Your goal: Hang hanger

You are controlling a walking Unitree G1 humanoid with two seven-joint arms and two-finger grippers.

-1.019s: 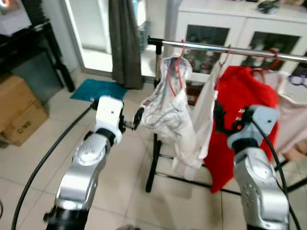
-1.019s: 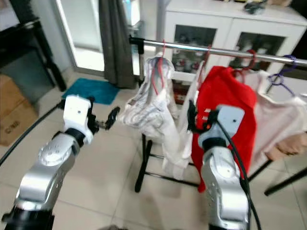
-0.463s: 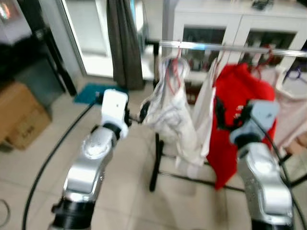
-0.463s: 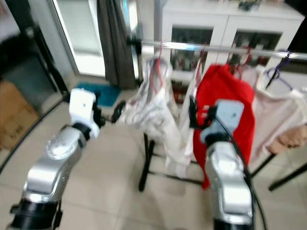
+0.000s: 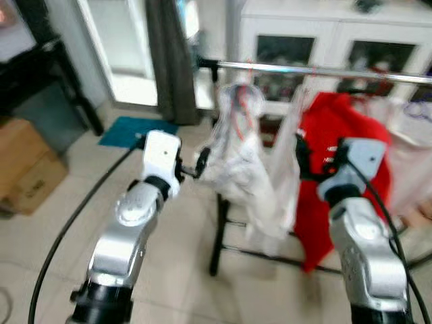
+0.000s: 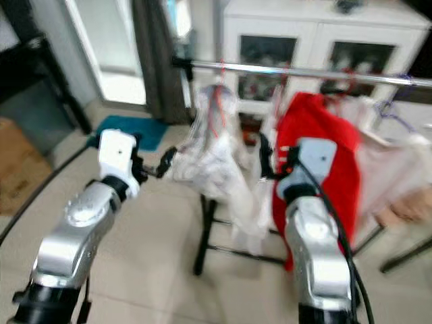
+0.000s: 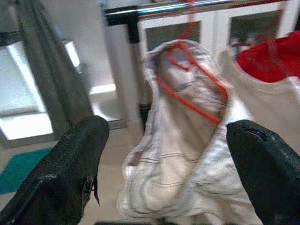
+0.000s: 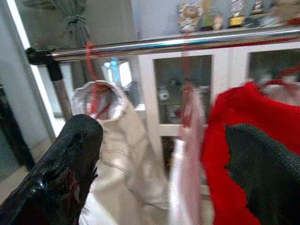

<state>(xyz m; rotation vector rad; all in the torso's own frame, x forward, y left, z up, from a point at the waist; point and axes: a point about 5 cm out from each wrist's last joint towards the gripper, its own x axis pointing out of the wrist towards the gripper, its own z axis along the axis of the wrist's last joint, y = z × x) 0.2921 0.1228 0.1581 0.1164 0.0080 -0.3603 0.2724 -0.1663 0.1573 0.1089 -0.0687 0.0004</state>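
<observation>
Item: red hanger [image 7: 190,89], carrying a pale striped garment [image 5: 244,165]; its hook is over the steel rail [image 5: 317,69] near the rail's left end, so I log it as on the rail already, though blur keeps me from saying how well the hook is seated. Rail axis: left to right across the scene, on the far side of both arms. Hanger axis: judging by the left wrist view, its shoulders slant steeply down, at a clear angle to the rail, garment drooping below. Left tool [image 5: 200,162]: at the garment's left edge, about mid-height on the cloth, fingers spread wide in its wrist view with the garment between and beyond them; I see nothing gripped, and cannot tell whether a fingertip touches cloth. Right tool [image 5: 298,154]: raised to the right of the pale garment, in front of the red shirt [image 5: 337,169]; fingers [image 8: 61,173] wide apart in its wrist view, hanging clothes seen between them, below the rail. Governing relation: the hanger lies up, far and slightly right of the left tool, up and to the left of the right tool; the left arm is the nearer. Judgement: if the hook needs reseating, I would lead with the left. Other stock: more clothes to the right on the rail, white cabinet [image 5: 317,34] behind.
</observation>
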